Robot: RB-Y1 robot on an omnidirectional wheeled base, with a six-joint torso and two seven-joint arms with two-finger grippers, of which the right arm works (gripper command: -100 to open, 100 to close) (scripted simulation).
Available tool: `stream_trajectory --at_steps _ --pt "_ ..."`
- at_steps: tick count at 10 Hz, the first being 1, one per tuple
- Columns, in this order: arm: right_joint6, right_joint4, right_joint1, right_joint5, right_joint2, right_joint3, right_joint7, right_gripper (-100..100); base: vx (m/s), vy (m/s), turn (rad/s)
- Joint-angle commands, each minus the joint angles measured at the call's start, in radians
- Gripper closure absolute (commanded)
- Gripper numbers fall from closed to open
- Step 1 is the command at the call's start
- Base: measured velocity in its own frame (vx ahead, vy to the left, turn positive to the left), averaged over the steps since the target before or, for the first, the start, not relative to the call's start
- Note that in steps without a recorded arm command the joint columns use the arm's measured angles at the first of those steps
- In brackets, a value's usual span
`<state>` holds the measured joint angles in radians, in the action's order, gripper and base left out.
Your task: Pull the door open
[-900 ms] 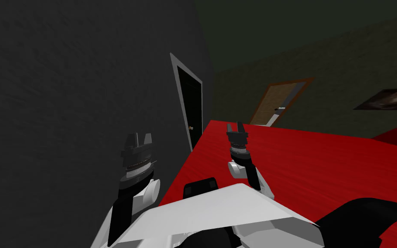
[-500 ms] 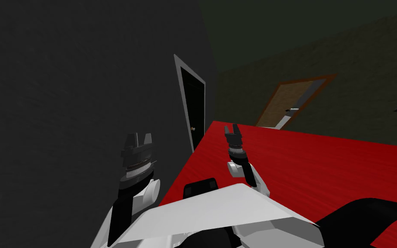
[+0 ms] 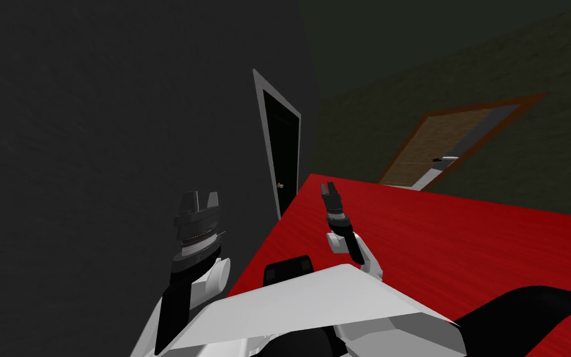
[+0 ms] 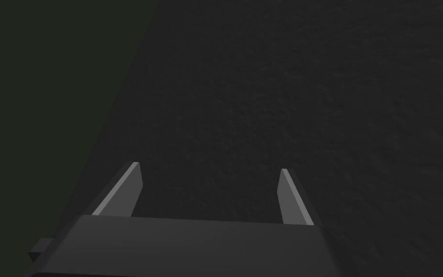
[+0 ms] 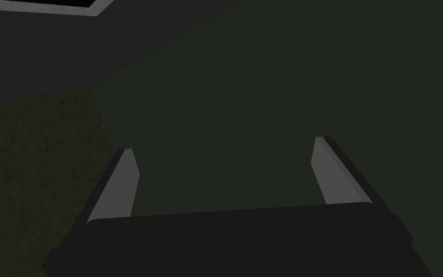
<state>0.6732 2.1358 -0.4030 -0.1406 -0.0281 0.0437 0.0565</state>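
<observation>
Door (image 3: 283, 155), dark in a white frame, looks shut; its knob (image 3: 281, 185) sits at its near edge. Left gripper (image 3: 200, 197) and right gripper (image 3: 327, 186) hang well short of the door, both wide open and empty. The step in hand appears to be the approach. Next, the robot needs to close in on the knob.

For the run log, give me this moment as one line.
left gripper open, empty | right gripper open, empty | dark door ahead in grey wall, knob untouched | brown door farther right
</observation>
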Motion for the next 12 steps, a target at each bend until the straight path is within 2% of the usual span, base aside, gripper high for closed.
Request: stream_trajectory --at_steps 1,12 --pt "0.014 -0.044 0.007 -0.013 -0.008 0.012 0.030 -100 0.075 -0.036 0.138" --pt "0.079 -0.367 0.089 -0.135 -0.048 0.087 0.271 -100 0.084 -0.054 0.164"
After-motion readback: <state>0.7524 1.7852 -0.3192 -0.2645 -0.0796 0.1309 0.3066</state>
